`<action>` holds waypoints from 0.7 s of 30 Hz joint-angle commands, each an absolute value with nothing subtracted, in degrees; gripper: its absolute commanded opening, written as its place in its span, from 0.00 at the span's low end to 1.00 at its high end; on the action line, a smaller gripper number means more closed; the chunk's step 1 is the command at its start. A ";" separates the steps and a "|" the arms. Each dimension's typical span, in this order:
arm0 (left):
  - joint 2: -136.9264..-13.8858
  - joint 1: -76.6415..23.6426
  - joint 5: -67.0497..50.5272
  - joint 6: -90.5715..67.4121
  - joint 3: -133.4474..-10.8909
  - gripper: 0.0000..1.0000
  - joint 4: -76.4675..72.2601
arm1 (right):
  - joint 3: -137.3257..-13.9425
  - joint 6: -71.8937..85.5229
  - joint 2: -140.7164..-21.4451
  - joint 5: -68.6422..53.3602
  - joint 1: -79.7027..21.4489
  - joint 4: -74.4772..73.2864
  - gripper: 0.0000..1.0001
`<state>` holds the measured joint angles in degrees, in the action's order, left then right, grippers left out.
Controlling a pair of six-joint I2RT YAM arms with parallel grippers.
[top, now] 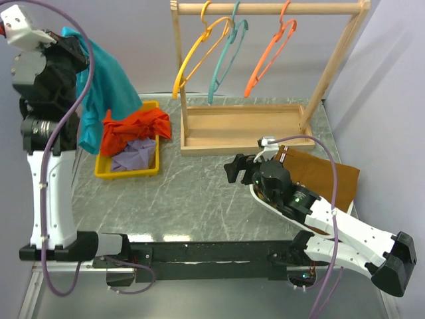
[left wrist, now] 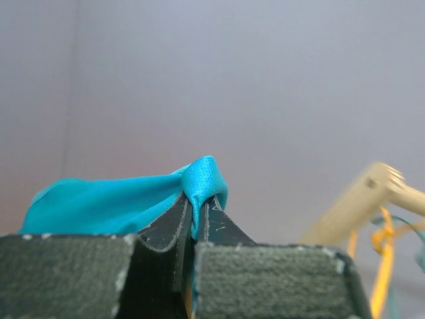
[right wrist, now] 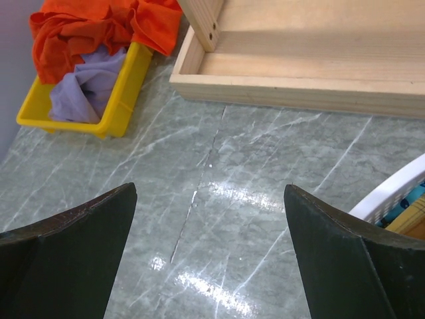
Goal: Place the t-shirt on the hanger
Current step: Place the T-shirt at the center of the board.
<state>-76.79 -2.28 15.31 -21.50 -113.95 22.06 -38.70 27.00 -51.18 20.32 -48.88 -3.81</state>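
We held the shirt (top: pixel 106 90) high near the bin (top: pixel 106 173) by one small fold in our closed left gripper (left wrist: pixel 196 206); it could slip before reaching the hanger (top: pixel 194 58). Our right gripper (right wrist: pixel 210 193) gaped empty

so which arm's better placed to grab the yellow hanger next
Right, probably: the right gripper is open and empty, low near the wooden rack with the yellow hanger. The left gripper is shut on the teal t-shirt, held high.

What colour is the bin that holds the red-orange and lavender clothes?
The bin is plain yellow; the top external view shows it best.
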 commanded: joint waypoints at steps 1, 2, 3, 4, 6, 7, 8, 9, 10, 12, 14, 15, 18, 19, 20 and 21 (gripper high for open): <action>-70.76 -2.29 5.30 -23.64 -112.68 0.01 23.02 | -42.54 25.58 -51.24 20.22 -48.78 -3.60 1.00; -69.45 -2.29 4.58 -24.16 -111.89 0.01 24.07 | -42.89 25.49 -51.15 19.87 -48.78 -3.60 1.00; -68.56 -2.37 3.79 -24.52 -111.36 0.01 24.95 | -42.98 25.49 -50.72 19.60 -48.78 -3.78 1.00; -67.86 -2.37 2.91 -24.70 -110.57 0.01 26.35 | -42.98 25.49 -50.54 19.25 -48.78 -3.52 1.00; -64.79 -2.46 0.62 -26.01 -107.41 0.01 27.33 | -42.98 25.49 -49.93 18.11 -48.78 -3.34 1.00; -63.73 -2.55 -0.34 -26.54 -106.10 0.01 27.94 | -42.89 25.40 -49.75 17.84 -48.87 -3.25 1.00; -62.07 -2.55 -2.96 -27.41 -103.91 0.01 28.47 | -43.06 25.31 -49.57 17.49 -48.78 -3.08 1.00; -61.27 -2.55 -4.03 -28.03 -102.84 0.01 29.09 | -43.15 25.31 -49.40 16.79 -48.78 -3.16 1.00; -60.48 -2.72 -5.70 -28.65 -101.61 0.01 29.79 | -43.33 25.05 -49.31 16.35 -48.78 -3.34 1.00; -58.19 -3.07 -9.99 -30.49 -96.79 0.01 29.97 | -44.03 24.96 -48.96 15.21 -48.78 -3.86 1.00; -55.91 -4.91 -12.73 -32.34 -90.20 0.01 28.92 | -44.47 24.96 -48.34 15.03 -48.78 -4.48 1.00; -55.29 -5.97 -13.61 -32.78 -88.00 0.01 28.74 | -44.47 24.96 -47.99 15.20 -48.78 -4.57 1.00; -52.74 -14.56 -9.34 -34.45 -78.42 0.01 26.55 | -44.21 24.87 -46.67 15.90 -48.78 -5.10 1.00; -51.95 -20.33 -8.01 -35.50 -73.27 0.01 25.67 | -44.21 24.87 -46.41 16.43 -48.69 -5.45 1.00; -51.77 -23.26 -7.04 -36.38 -70.52 0.01 24.62 | -43.95 24.96 -46.23 16.78 -48.78 -5.80 1.00; -51.77 -28.86 -6.07 -37.26 -67.88 0.01 21.83 | -43.95 25.22 -46.14 17.14 -48.78 -6.15 1.00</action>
<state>-52.27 -16.36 -7.46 -32.75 -76.73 27.59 -41.36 25.82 -47.92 15.99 -48.88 -5.48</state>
